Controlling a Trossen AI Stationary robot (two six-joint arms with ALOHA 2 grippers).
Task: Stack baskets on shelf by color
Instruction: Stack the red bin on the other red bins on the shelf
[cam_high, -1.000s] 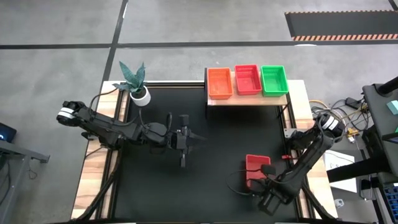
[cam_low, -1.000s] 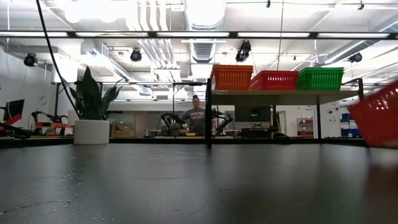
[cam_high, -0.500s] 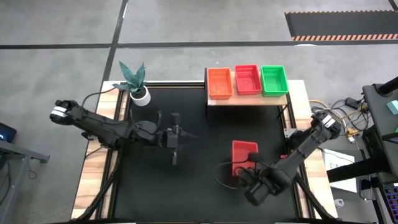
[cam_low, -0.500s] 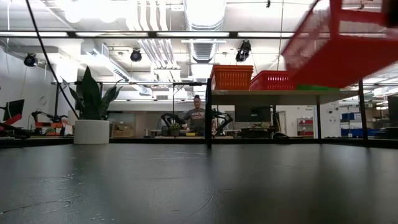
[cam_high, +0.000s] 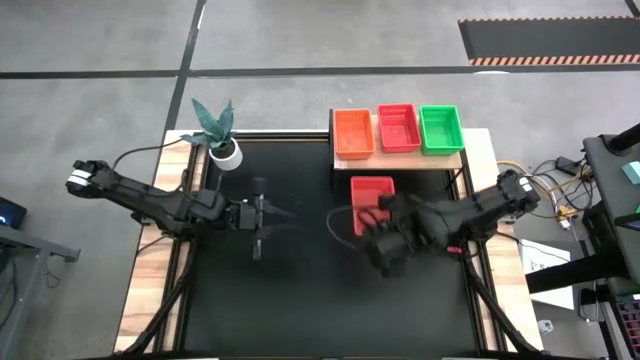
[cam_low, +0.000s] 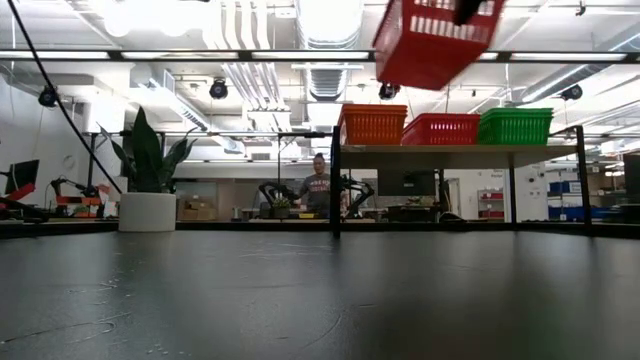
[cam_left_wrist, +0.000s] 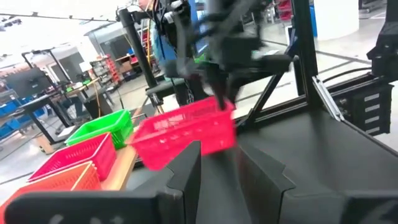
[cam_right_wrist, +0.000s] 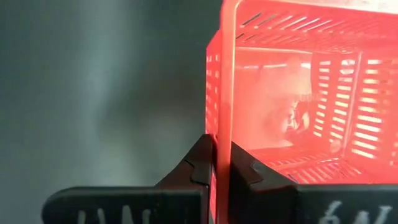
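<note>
My right gripper (cam_high: 370, 216) is shut on a red basket (cam_high: 372, 191) and holds it in the air in front of the shelf (cam_high: 398, 157); the low view shows it high above the table (cam_low: 435, 40). On the light wooden shelf stand orange (cam_high: 353, 133), red (cam_high: 398, 127) and green (cam_high: 441, 129) baskets side by side. My left gripper (cam_high: 262, 215) is open over the table's left half, touching nothing. The left wrist view sees the carried basket (cam_left_wrist: 186, 134) beyond its own fingers. My right gripper (cam_right_wrist: 217, 158) pinches one side wall of the red basket at its rim (cam_right_wrist: 222, 124), one finger inside the basket (cam_right_wrist: 249, 171) and one outside (cam_right_wrist: 200, 162). The basket is lifted clear of the table and sits tilted in the hold (cam_low: 435, 40).
A white pot with a green plant (cam_high: 224, 150) stands at the table's far left corner. The black tabletop (cam_high: 300, 290) spreads below both arms. A person (cam_low: 316, 190) stands in the room far behind the table. Cables and equipment lie off the right edge (cam_high: 560, 190).
My right gripper has carried the red basket from low at the table's near right up and toward the far edge, to a spot just in front of the shelf and high above the table. My left arm has drawn back toward the table's left edge.
</note>
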